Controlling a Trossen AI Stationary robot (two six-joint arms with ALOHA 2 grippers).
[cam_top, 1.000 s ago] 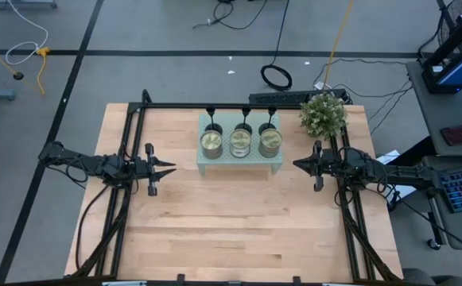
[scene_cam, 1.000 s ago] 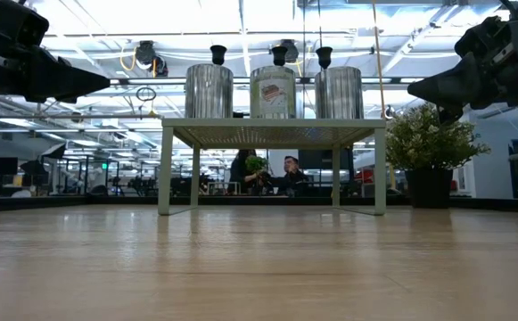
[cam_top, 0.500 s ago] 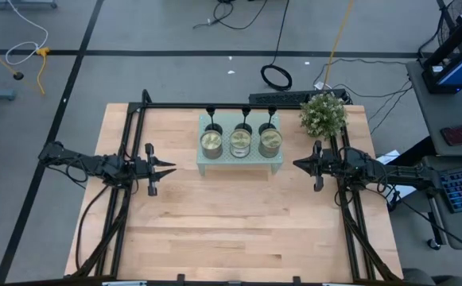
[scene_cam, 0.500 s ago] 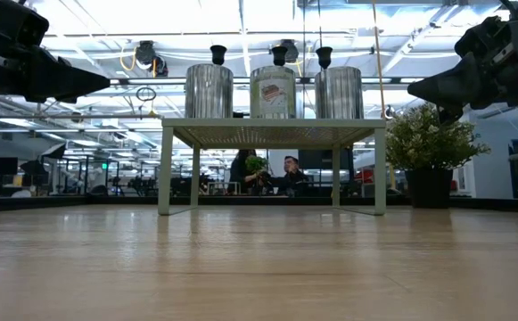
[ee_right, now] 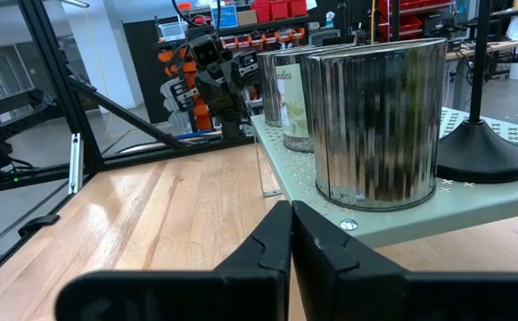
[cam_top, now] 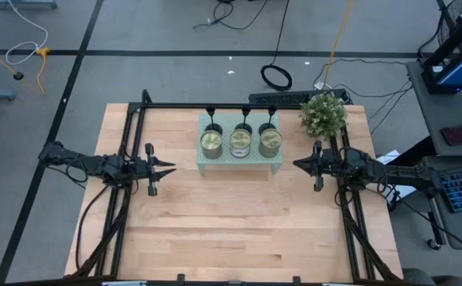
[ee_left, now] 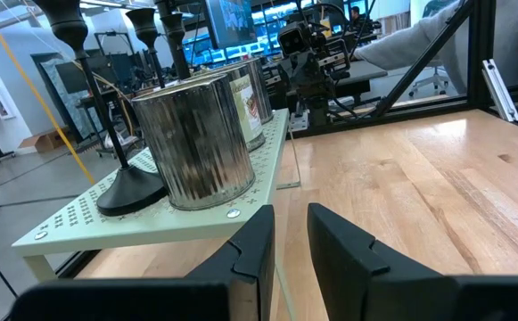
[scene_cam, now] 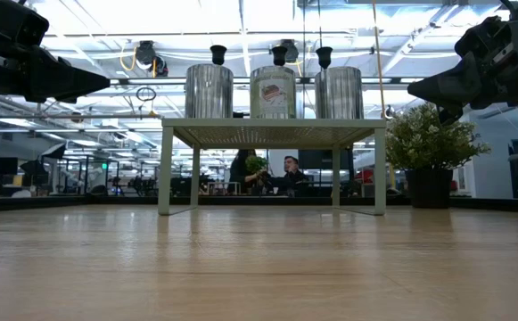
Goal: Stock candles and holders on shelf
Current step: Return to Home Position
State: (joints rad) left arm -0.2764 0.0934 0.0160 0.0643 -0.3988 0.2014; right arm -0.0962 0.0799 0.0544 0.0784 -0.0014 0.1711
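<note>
The mint-green shelf (cam_top: 241,162) stands on its short legs at the table's far middle. On its dotted top stand three jar candles (cam_top: 240,143) in a row, with three black holders (cam_top: 242,121) behind them on their disc bases. My left gripper (cam_top: 171,168) hovers left of the shelf, its fingers a narrow gap apart and empty. My right gripper (cam_top: 297,164) hovers right of the shelf, shut and empty. In the left wrist view the nearest candle (ee_left: 196,141) and holder base (ee_left: 132,189) show; in the right wrist view the nearest candle (ee_right: 376,125) shows.
A bushy green potted plant (cam_top: 323,114) stands at the table's far right, just behind my right arm. Black frame rails (cam_top: 127,135) run along the table's left, right and far sides. People sit in the room beyond the table (scene_cam: 285,174).
</note>
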